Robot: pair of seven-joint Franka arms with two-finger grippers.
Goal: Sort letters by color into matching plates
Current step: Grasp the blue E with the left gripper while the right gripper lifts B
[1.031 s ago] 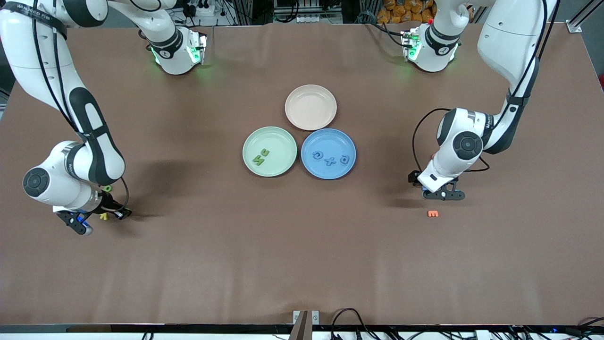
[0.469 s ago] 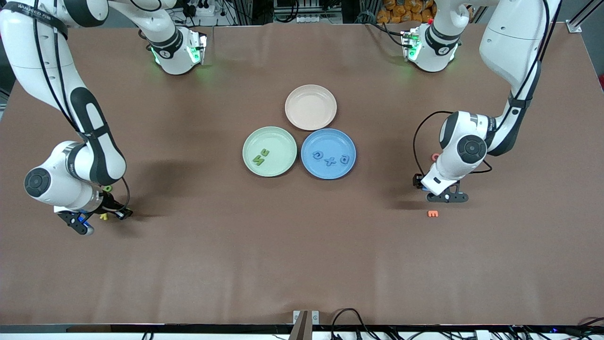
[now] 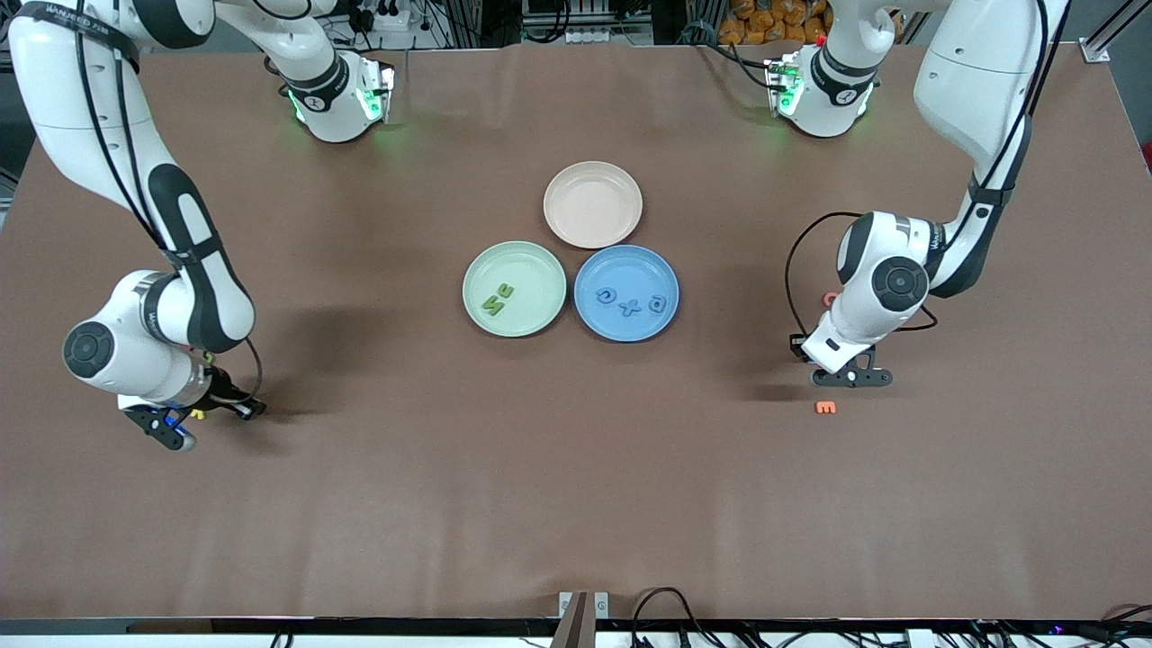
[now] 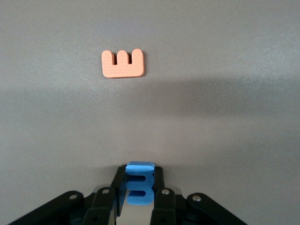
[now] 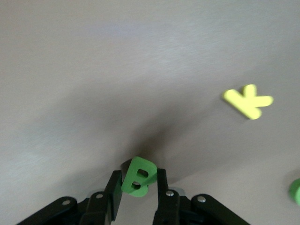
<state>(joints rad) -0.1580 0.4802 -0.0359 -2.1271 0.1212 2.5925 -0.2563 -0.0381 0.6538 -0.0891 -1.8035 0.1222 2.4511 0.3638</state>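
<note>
Left gripper [image 4: 138, 199] low over the table [image 3: 576, 486] toward the left arm's end, fingers [image 4: 159, 187] closed tight on a blue letter; in the front view, gripper [image 3: 841, 376] just above the orange letter E [image 3: 825, 408], which lies flat and apart from it. Right gripper [image 5: 138, 197] at the right arm's end, fingers [image 5: 161, 183] pinched on a green letter B [image 5: 137, 177] and lifted a little off the table, a yellow letter K [image 5: 248, 101] lying near and one more green piece [image 5: 295, 191] at the edge of the right wrist view. Green plate [image 3: 514, 288] holding two green letters [image 3: 498, 298], blue plate [image 3: 625, 292] holding three blue letters [image 3: 633, 303], beige-pink plate [image 3: 593, 204] bare, the three rims nearly touching at mid-table. Probably the moment to carry: best to lift straight up first, clearing the orange E and the yellow K without dragging them, then to travel level with each pinch kept firm, since such thin pieces may twist or slip between the fingers. Blue piece over the blue plate, green over the green; with the plates so close, best to stagger the two arrivals, lower close to the plate floor before releasing, and aim for a bare patch away from the letters already there.
</note>
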